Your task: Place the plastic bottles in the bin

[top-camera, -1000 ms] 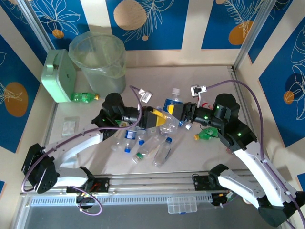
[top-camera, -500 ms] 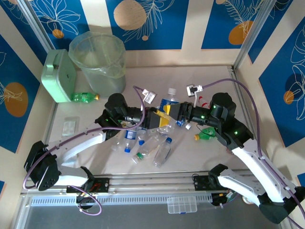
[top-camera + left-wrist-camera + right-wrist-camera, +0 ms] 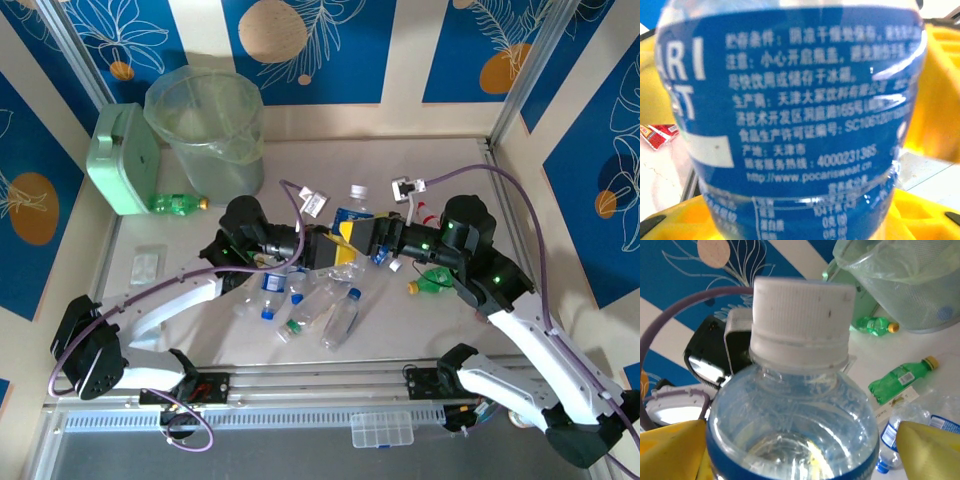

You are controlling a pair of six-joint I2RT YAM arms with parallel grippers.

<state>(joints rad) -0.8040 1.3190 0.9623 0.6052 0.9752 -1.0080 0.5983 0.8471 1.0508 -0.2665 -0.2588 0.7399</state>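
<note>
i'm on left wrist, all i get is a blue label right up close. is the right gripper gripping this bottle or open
observer: in the right wrist view the right gripper is open, its yellow fingers standing clear of the bottle on both sides.
operator: cap on it?
observer: yes, a white cap sits on its neck.
operator: where's the bin
observer: in the top view the bin stands at the far left, beside a mint-green box.
</note>
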